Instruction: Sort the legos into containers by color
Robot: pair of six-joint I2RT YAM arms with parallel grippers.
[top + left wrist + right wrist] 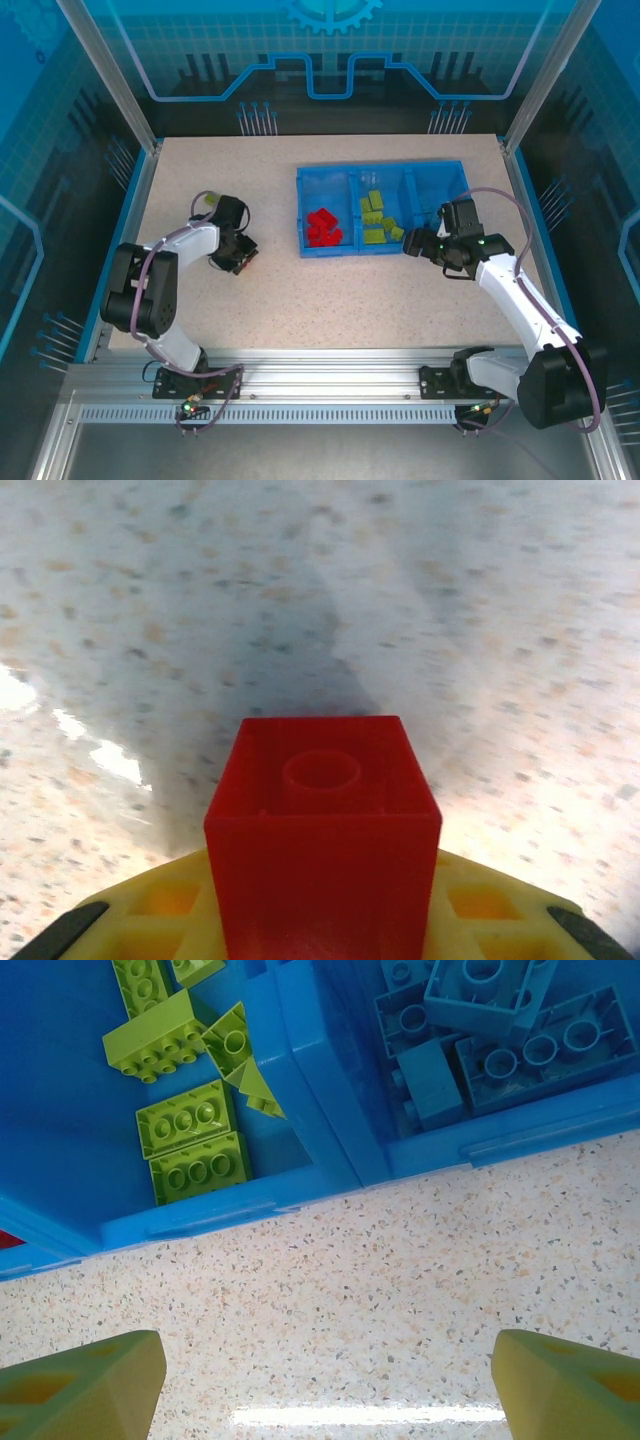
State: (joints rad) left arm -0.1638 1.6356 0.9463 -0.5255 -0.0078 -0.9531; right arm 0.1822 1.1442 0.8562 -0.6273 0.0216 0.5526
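Most bricks (pixel 375 215) are sorted in the tray (pixel 301 210); one red brick (pixel 322 820) is gripped by the left end effector (pixel 240 258); the right end effector (pixel 322 1385) is open, empty.

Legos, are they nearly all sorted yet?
Nearly, it seems. Done: a red pile, green bricks and blue bricks each lie in their own part of the tray. In hand: the left gripper is closed on one red brick down at the table. Left: carrying it to the red pile, and sorting the green brick still on the table. The right gripper is open, holding nothing.
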